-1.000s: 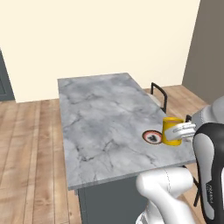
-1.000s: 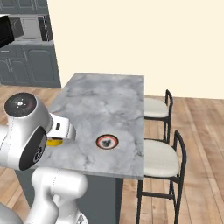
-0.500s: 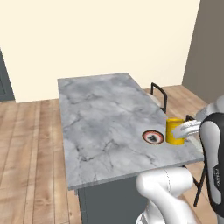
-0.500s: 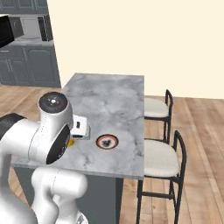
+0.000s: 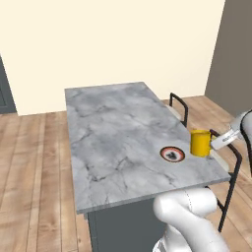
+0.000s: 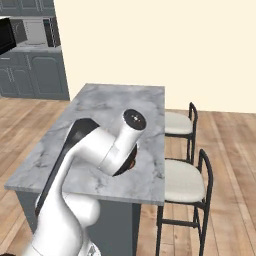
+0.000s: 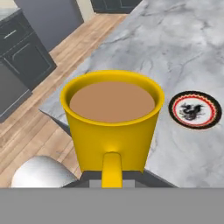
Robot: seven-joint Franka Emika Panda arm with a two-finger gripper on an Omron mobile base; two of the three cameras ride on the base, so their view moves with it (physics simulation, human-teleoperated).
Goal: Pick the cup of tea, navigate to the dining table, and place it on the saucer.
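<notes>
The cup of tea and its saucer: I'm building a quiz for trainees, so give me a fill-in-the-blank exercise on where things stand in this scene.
1. The cup of tea is colored ____.
2. The gripper holds the cup by its ____.
3. The saucer lies bare on the marble top of the dining ____.
4. Beside the dining table stand ____ stools with pale seats.

Missing words: yellow; handle; table; two

The yellow cup of tea (image 5: 200, 142) is held upright above the dining table (image 5: 113, 138) edge. The saucer (image 5: 173, 154) lies just beside it, uncovered.
</notes>
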